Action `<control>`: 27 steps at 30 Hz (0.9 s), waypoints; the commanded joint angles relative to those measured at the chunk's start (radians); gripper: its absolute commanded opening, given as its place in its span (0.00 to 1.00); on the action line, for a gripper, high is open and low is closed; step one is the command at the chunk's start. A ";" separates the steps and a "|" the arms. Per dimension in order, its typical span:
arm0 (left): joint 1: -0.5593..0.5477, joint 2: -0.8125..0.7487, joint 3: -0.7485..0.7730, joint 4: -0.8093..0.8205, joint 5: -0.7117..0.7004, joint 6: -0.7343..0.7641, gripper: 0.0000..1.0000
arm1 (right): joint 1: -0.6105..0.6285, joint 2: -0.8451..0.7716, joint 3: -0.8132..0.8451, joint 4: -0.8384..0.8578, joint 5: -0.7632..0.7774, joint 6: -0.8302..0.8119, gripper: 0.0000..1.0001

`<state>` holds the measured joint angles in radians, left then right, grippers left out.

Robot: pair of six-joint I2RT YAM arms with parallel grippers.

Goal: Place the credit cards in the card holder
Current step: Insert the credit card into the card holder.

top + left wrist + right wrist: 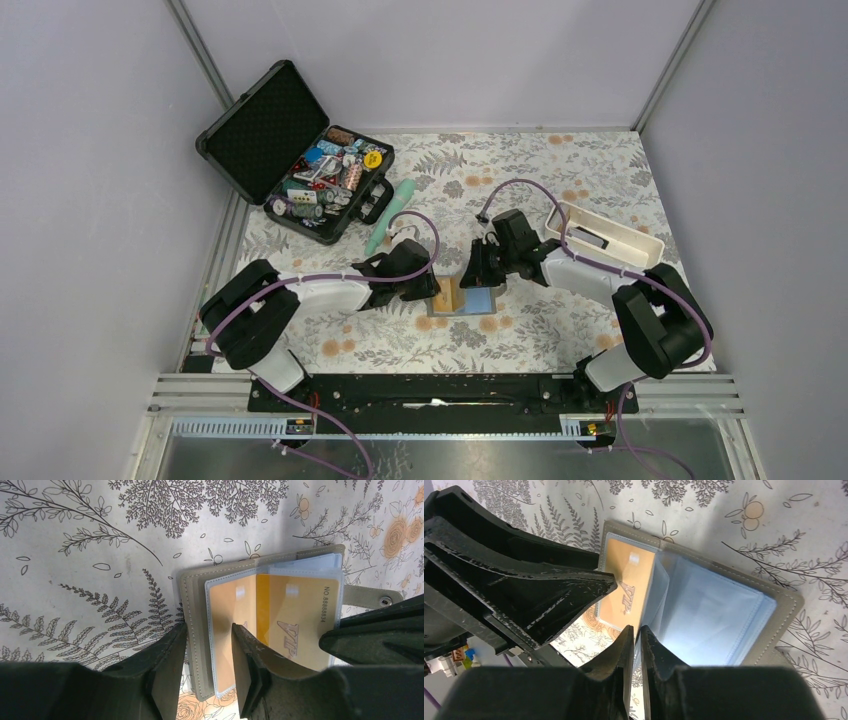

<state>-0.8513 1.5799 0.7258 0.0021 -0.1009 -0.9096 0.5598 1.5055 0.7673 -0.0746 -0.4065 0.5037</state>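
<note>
The grey-brown card holder [462, 299] [195, 600] [781, 610] lies open on the floral cloth between both arms. An orange-yellow credit card [300, 615] [626, 575] marked VIP sits in its clear sleeves, with a second orange one [230, 610] in the leftmost pocket. Blue [482, 298] shows through the right half. My left gripper [432, 290] [209, 627] is part shut, its fingers [167, 660] straddling the holder's left cover edge. My right gripper [478, 280] [637, 628] is shut on a thin clear sleeve leaf [659, 600], lifted off the pages.
An open black hard case [262, 128] with several small items stands at the back left. A mint-green tube [390, 215] lies beside it. A white oblong tray [630, 235] sits at the right behind the right arm. The left gripper's body [524, 595] crowds the right wrist view.
</note>
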 commanded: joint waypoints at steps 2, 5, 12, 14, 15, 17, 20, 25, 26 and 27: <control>0.001 0.012 -0.015 0.018 0.024 -0.008 0.40 | 0.026 -0.021 0.012 0.037 -0.030 0.014 0.19; 0.001 0.006 -0.016 0.016 0.022 -0.008 0.40 | 0.040 -0.018 0.021 0.041 -0.034 0.017 0.21; 0.000 -0.006 -0.025 0.021 0.013 -0.005 0.41 | 0.070 0.008 0.038 0.058 -0.036 0.028 0.29; 0.000 -0.006 -0.025 0.022 0.015 -0.005 0.41 | 0.075 0.011 0.039 0.060 -0.035 0.029 0.30; 0.000 -0.008 -0.025 0.023 0.015 -0.005 0.41 | 0.077 0.012 0.041 0.061 -0.034 0.029 0.30; 0.002 -0.012 -0.029 0.028 0.017 -0.006 0.41 | 0.079 0.018 0.042 0.063 -0.032 0.028 0.32; 0.003 -0.019 -0.035 0.032 0.018 -0.006 0.41 | 0.084 0.029 0.042 0.064 -0.031 0.031 0.34; 0.007 -0.045 -0.047 0.032 0.010 -0.007 0.42 | 0.093 0.043 0.042 0.100 -0.029 0.035 0.37; 0.007 -0.053 -0.054 0.032 0.004 -0.009 0.42 | 0.094 0.043 0.043 0.101 -0.027 0.036 0.37; 0.009 -0.063 -0.060 0.032 -0.001 -0.009 0.42 | 0.096 0.045 0.044 0.102 -0.027 0.035 0.38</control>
<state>-0.8494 1.5661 0.6975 0.0376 -0.0975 -0.9161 0.6403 1.5402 0.7746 -0.0090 -0.4145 0.5343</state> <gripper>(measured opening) 0.418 0.368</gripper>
